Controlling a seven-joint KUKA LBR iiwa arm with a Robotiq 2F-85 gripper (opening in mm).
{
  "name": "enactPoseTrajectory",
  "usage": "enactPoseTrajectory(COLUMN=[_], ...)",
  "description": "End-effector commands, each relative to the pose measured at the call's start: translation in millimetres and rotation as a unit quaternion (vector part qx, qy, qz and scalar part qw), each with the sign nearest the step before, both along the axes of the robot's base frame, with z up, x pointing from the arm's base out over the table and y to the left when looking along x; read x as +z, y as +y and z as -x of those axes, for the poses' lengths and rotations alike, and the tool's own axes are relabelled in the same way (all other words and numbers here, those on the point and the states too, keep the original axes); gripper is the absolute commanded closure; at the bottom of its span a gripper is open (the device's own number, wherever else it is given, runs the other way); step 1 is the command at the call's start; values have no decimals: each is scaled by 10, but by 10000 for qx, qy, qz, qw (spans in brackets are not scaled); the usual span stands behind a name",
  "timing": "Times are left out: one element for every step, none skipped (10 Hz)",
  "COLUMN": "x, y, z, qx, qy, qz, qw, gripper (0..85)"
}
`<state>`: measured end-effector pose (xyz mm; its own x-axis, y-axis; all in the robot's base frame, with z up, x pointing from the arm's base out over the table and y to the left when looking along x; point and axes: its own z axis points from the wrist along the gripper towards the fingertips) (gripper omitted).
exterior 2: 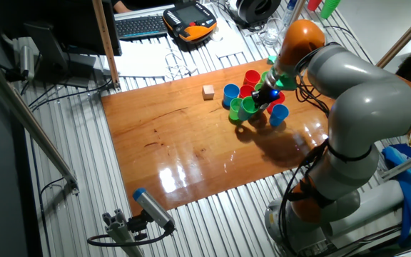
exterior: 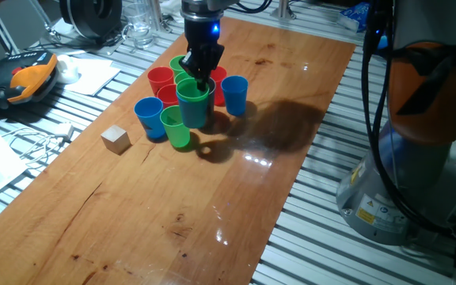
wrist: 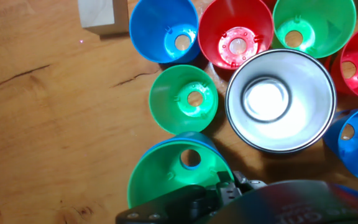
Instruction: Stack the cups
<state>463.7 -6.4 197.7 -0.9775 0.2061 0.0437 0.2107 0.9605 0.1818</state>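
Glossy plastic cups point(wrist: 194, 98) ring a mirror-bright steel cup point(wrist: 281, 99) on a varnished, reflective wooden worktop point(exterior: 212, 206) beside a matt wooden cube point(exterior: 115, 139).

A long wooden board point(exterior: 157, 206) with dark grain cracks and glossy glare patches lies on a ribbed metal table point(exterior 2: 84, 178) of parallel aluminium slats. Past the board's far edge in the other fixed view sit a black keyboard point(exterior 2: 143, 26) and an orange-and-black handheld pendant point(exterior 2: 190, 20), with white cables point(exterior 2: 179, 70) and papers point(exterior: 93, 75) near that edge. A wooden post point(exterior 2: 105, 43) stands at the board's corner, and clear glassware point(exterior: 141, 28) stands beyond its end.
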Motion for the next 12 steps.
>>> enactPoseTrajectory(x=[-1,-1,-1,-1,-1,-1,-1,-1,-1,-1,7,16], y=[0,0,0,0,0,0,0,0,0,0,-10,-28], z=[0,0,0,0,0,0,0,0,0,0,-18,-73], qx=[-8,-9,-12,-15,-25,73,94,70,10,-53,-95,-134], qy=[3,-5,-20,-36,-96,-120,-132,-136,-118,-75,-43,-42], qz=[-3,28,89,119,150,258,250,250,181,58,-26,-80], qw=[10000,10000,10000,9999,9998,9996,9996,9996,9998,9999,9999,9999], gripper=[850,850,850,850,850,850,850,850,850,850,850,850])
